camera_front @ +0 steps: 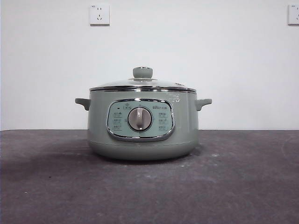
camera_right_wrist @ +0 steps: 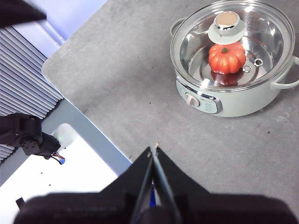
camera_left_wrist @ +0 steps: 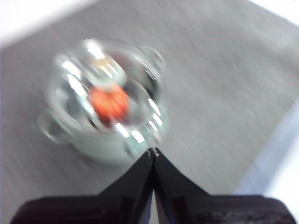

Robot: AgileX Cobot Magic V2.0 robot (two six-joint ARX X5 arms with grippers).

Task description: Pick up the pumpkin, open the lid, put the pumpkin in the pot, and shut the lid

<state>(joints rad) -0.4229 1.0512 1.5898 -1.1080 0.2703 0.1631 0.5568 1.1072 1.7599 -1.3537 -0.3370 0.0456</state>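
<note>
Small orange-red ribbed pumpkin: inside round sage-green pot, under clear glass lid, seated. Left view blurred, apparently same. Left gripper, right gripper: pressed together, empty, clear of pot. Task apparently complete.

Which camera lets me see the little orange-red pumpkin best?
The right wrist view. There the small glossy orange-red pumpkin shows sharply through the clear glass lid, sitting inside the sage-green pot. The left wrist view shows it only as a blurry orange blob. The front view hides it behind the pot's wall.
</note>
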